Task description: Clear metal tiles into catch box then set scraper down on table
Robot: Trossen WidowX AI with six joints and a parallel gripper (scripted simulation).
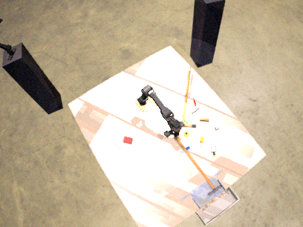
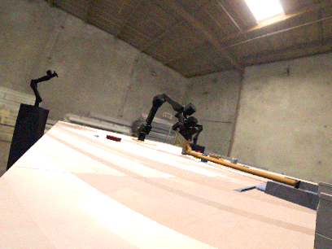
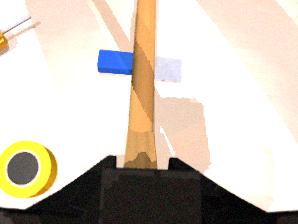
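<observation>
My gripper (image 1: pixel 177 136) (image 2: pixel 185 150) (image 3: pixel 141 163) is shut on the rear end of the long scraper's wooden handle (image 1: pixel 197 165) (image 2: pixel 244 168) (image 3: pixel 143 75). The handle runs forward to the steel bench plate (image 1: pixel 201 196), and the scraper's dark blade (image 1: pixel 215 191) is at the plate's far part, near the catch box. The catch box (image 1: pixel 220 212) (image 2: pixel 324 216) stands at the plate's far end. A few tiny orange specks show along the box's near side; whether they are tiles in the box or on the plate's edge is too small to tell. No tile is distinct on the visible plate.
A blue-and-grey tool (image 1: pixel 187 148) (image 3: pixel 115 62) lies under the handle. A yellow tape roll (image 1: pixel 186 133) (image 3: pixel 48 170) and a yellow screwdriver (image 1: pixel 202 139) (image 3: pixel 3 42) lie beside it. A red block (image 1: pixel 128 140) (image 2: pixel 113 138) lies across the table. Another long wooden-handled tool (image 1: pixel 186 93) lies behind.
</observation>
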